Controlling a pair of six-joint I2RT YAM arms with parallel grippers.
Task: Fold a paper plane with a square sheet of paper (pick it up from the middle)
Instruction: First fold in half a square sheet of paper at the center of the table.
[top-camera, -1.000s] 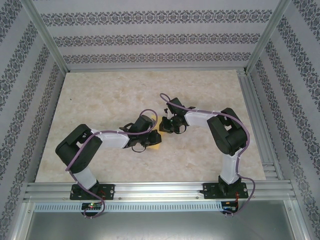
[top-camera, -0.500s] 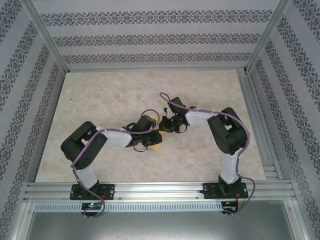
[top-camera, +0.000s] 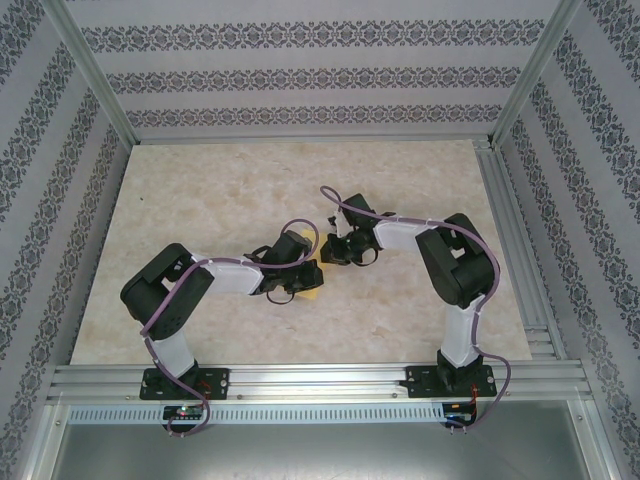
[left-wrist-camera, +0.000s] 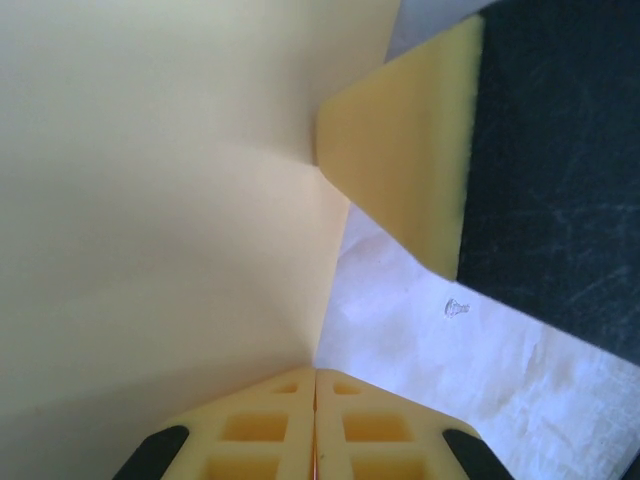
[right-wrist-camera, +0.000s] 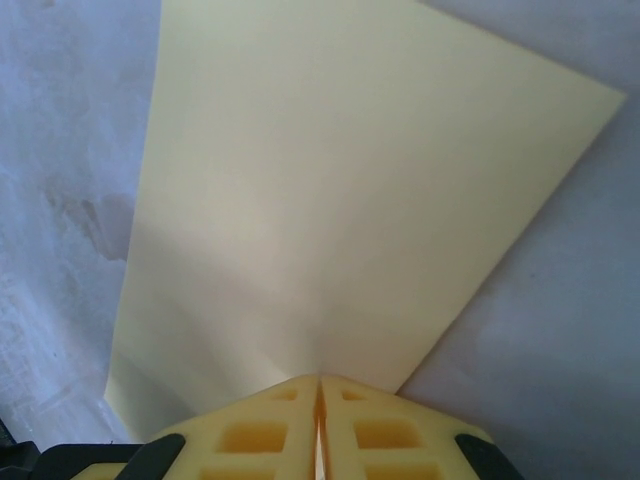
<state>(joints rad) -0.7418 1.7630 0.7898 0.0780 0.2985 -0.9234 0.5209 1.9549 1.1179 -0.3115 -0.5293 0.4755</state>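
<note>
The yellow-orange square sheet of paper (right-wrist-camera: 330, 200) is held off the table between both arms, softly bent and not in the form of a paper plane. In the top view only small parts of the sheet (top-camera: 313, 292) peek out around and between the grippers. My left gripper (left-wrist-camera: 316, 374) is shut on one edge of the sheet (left-wrist-camera: 160, 200), pads pressed together. My right gripper (right-wrist-camera: 320, 381) is shut on another edge. The right gripper's finger (left-wrist-camera: 410, 170) appears close by in the left wrist view. From above, the left gripper (top-camera: 306, 280) and right gripper (top-camera: 328, 258) nearly meet at the table's middle.
The pale marbled table top (top-camera: 220, 190) spreads around both arms. Aluminium frame rails (top-camera: 510, 240) run along the right side and the near edge, and patterned walls enclose the back and sides.
The left arm's elbow has swung right and its gripper has crept slightly toward the right gripper. The right arm has hardly moved. Both stay shut on the sheet.
</note>
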